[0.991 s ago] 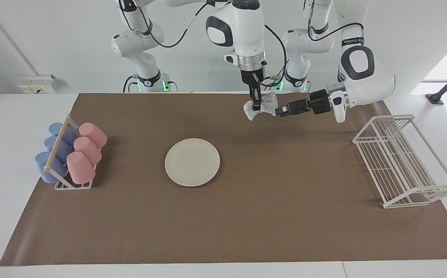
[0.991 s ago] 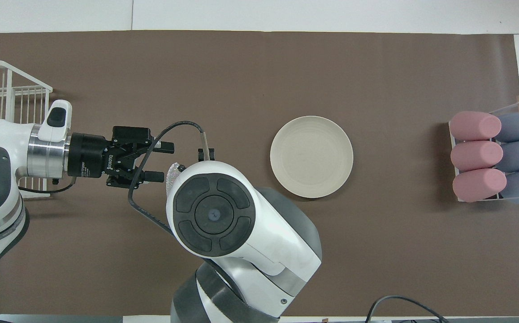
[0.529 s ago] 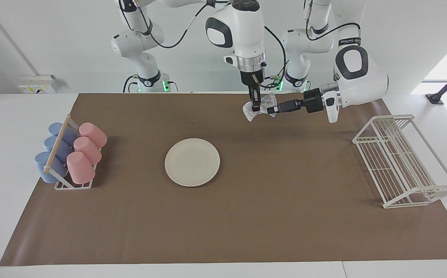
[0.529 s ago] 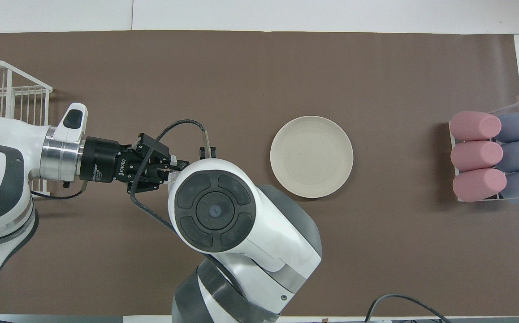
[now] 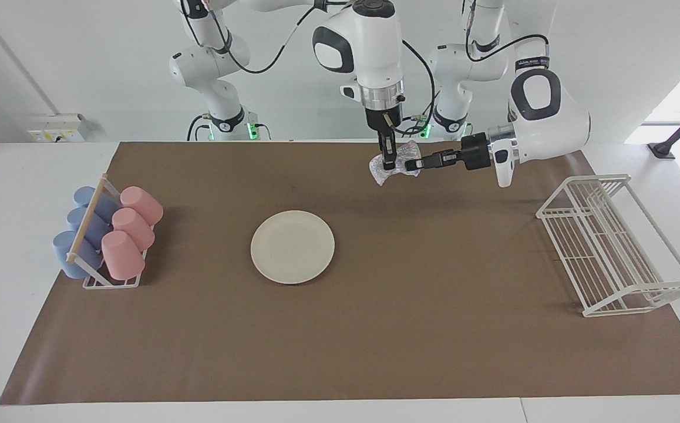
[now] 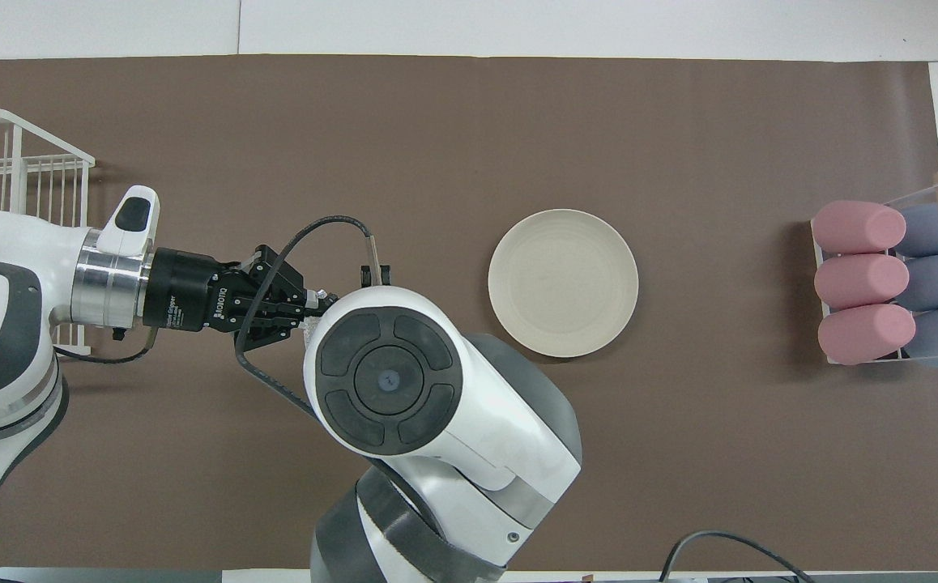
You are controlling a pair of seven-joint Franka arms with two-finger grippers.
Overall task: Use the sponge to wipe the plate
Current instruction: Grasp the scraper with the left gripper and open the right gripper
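Closing since 1 s ago: left end effector (image 5: 410, 165) now clamped on sponge (image 5: 388, 168) | right end effector (image 5: 388, 160) still clamped on sponge

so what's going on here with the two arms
The sponge hangs in the air above the brown mat near the robots, mid hand-over. The right tool grips it from above, shut on it, and the left tool has closed on its edge from the side. The plate lies alone mid-table, not yet wiped.

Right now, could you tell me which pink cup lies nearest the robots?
The pink cup at the rack's robot-side end; the other two pink ones lie farther away.
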